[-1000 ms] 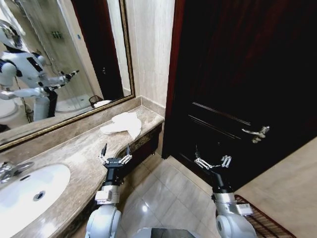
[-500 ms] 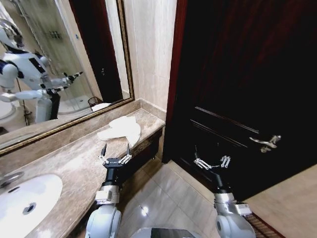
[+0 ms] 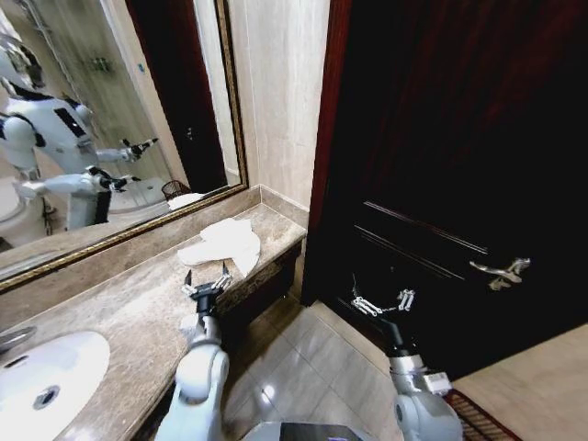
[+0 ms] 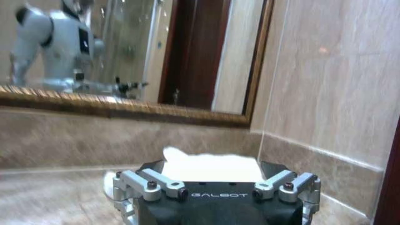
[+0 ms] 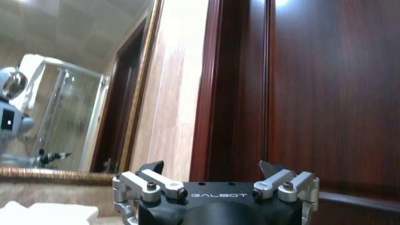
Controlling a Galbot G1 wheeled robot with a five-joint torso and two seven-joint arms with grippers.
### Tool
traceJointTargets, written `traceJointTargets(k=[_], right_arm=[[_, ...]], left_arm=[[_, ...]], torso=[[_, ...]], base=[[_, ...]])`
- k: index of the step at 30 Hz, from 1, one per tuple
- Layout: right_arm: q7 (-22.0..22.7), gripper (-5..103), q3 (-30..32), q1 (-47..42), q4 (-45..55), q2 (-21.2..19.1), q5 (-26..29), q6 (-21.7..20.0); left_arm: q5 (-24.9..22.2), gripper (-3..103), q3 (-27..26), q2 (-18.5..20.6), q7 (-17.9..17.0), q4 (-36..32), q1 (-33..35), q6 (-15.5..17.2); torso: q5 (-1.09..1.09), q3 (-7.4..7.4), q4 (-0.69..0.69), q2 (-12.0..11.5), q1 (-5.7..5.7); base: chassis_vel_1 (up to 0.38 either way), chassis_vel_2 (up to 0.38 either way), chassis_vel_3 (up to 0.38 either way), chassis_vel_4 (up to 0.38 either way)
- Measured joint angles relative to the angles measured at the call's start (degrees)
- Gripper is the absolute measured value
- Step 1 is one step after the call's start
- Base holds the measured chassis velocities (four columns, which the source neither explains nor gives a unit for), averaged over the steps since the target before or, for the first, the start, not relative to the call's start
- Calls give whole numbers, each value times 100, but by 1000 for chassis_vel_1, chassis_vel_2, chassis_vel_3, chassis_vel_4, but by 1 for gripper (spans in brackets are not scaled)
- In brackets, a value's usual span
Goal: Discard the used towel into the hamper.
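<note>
At the far left a sink (image 3: 41, 386) is set into the marble table (image 3: 119, 317). Further along, the left gripper (image 3: 207, 280) reaches forward over the table, fingers spread and empty, just short of the crumpled white towel (image 3: 225, 243) lying near the table's far end below the mirror (image 3: 110, 119). The risk — the towel sits close to the edge, so a shallow pinch could catch a single fold, or nudge it off onto the floor. To the right, the right gripper (image 3: 381, 303) hangs raised before the dark door (image 3: 441, 184), fingers spread, idle. At the lower right corner a dark reddish wire rim (image 3: 473, 413) — likely the hamper — shows on the floor.
</note>
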Motion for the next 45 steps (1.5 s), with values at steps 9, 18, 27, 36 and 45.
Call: traceJointTargets(k=[9, 18, 27, 36, 45], right_arm=[[12, 100, 122, 95, -419, 15, -101, 114], [142, 100, 236, 119, -637, 78, -225, 228], [178, 100, 260, 176, -755, 137, -275, 340], [162, 100, 245, 183, -794, 152, -277, 416], [129, 100, 231, 192, -794, 162, -269, 442]], left_arm=[[-203, 100, 195, 292, -140, 1366, -1308, 337], [-244, 100, 335, 680, -255, 2805, -2712, 535], [-441, 100, 541, 868, -256, 3576, -3147, 700], [-635, 95, 573, 1015, 22, 3489, -3040, 998], [-691, 63, 558, 1018, 130, 3464, -2963, 939]], torso=[[0, 1, 0, 0, 1], [-1, 1, 1, 0, 2], [-1, 0, 0, 0, 2], [0, 0, 1, 0, 1], [0, 0, 1, 0, 1]], base=[[0, 0, 0, 0], [0, 0, 0, 0], [0, 0, 0, 0], [0, 0, 0, 0], [0, 0, 0, 0]])
